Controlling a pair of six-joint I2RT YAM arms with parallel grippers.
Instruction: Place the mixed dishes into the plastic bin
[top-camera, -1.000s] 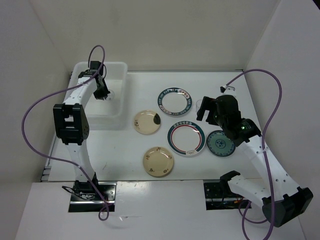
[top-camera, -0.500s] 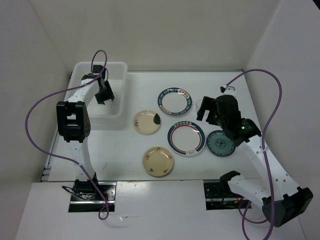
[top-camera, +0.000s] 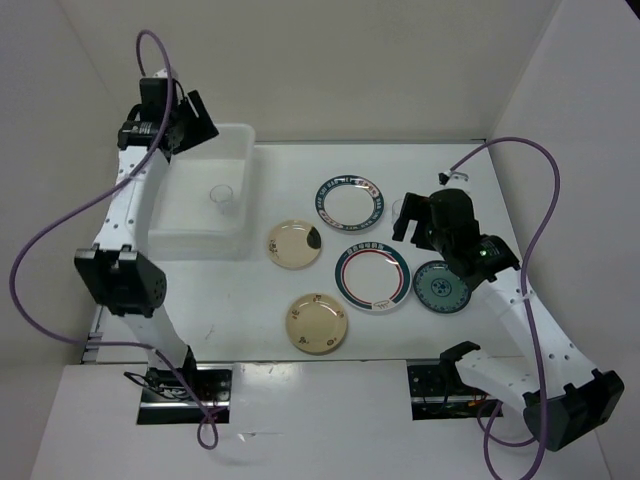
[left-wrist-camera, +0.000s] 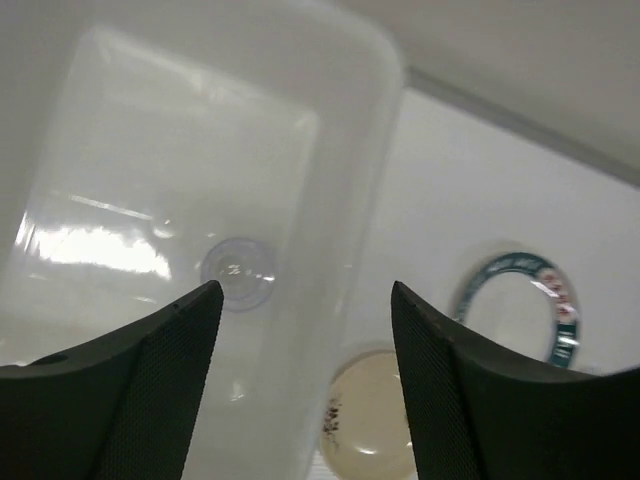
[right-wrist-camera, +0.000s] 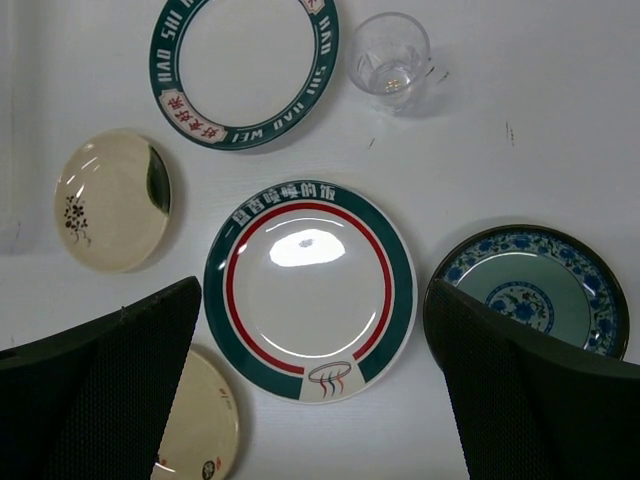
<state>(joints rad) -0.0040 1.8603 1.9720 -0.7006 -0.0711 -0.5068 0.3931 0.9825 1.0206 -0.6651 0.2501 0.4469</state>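
Glazed gloss and milky plastic on a matt white bench (right-wrist-camera: 520, 120)
A smooth, glossy glaze with bright highlights is seen on the red-ringed plate (right-wrist-camera: 309, 290), the teal plate (right-wrist-camera: 525, 300) and the cream plate (right-wrist-camera: 110, 200). The plastic bin (top-camera: 180, 220) is rendered smooth and translucent, and the cup (left-wrist-camera: 238, 272) inside it and the tumbler (right-wrist-camera: 390, 60) clear. The pads (right-wrist-camera: 120, 380) of the right hand (right-wrist-camera: 310, 300) are finely knurled, matt black.

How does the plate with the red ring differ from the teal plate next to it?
The red-ringed plate is larger than the teal plate. The red-ringed plate has a white centre inside a green band with lettering; the teal plate has a teal centre with a blue flower motif and a dark patterned rim. Both are round, lie flat on the table side by side, and are outside the plastic bin.
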